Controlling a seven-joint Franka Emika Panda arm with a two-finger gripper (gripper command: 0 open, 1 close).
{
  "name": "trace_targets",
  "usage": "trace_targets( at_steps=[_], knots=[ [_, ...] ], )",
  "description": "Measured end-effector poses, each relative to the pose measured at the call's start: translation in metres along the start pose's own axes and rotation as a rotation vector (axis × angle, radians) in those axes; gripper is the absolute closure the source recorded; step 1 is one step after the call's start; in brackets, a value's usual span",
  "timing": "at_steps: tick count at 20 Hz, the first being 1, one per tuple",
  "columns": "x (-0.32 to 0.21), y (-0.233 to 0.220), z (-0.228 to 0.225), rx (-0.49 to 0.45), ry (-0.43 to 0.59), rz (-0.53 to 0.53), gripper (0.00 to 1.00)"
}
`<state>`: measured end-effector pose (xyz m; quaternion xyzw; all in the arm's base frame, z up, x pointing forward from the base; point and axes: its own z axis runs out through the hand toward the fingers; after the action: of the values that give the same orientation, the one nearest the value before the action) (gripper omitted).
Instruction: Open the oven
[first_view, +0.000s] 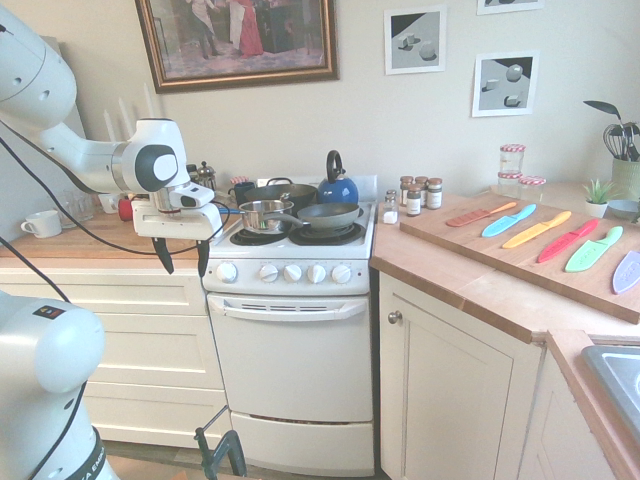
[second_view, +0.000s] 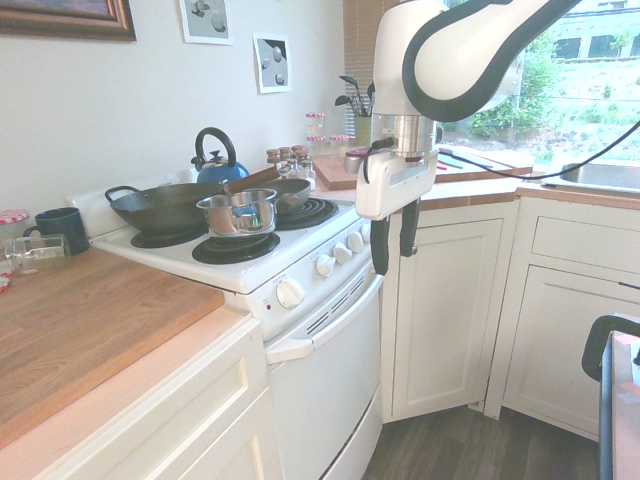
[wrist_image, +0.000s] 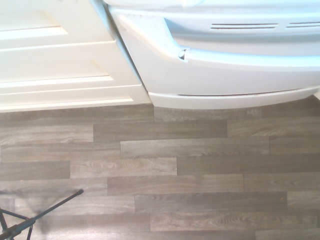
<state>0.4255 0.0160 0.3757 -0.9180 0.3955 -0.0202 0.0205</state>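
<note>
The oven (first_view: 290, 365) stands between the cream cabinet runs, its wide door shut and the horizontal bar handle (first_view: 288, 308) lying just under the row of five white knobs (first_view: 285, 272). The end effector (first_view: 182, 256) hangs in the air out in front of the cooker's left corner, about level with the knobs, fingers pointing down, moderately spread and holding nothing. By my reading this is the approach step: no contact with the door has been made. The wrist view looks straight down past the handle's left end (wrist_image: 185, 54) to the grey plank floor (wrist_image: 160, 170), which suggests the end effector sits a little above and outward of the bar. The next move seems to call for lowering to handle height, moving in so that a finger hooks behind the bar or both close around it, then pulling outward and down along the door's hinge arc. On the burners, a small steel saucepan (second_view: 237, 212) looks empty in the second exterior view; a dark frying pan (first_view: 328, 215) and a black wok (second_view: 165, 205) show no contents that I can make out, and a blue kettle (first_view: 337, 186) stands at the back.
</note>
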Motion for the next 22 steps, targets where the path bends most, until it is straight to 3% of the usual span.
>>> trace_targets(
  at_steps=[4,13,22],
  knots=[
    [0.009,0.006,0.011,-0.009,-0.008,0.039,0.0],
    [0.072,0.014,0.104,0.017,0.07,0.145,0.0],
    [0.138,-0.004,0.147,0.042,0.09,-0.001,0.0]
  ],
)
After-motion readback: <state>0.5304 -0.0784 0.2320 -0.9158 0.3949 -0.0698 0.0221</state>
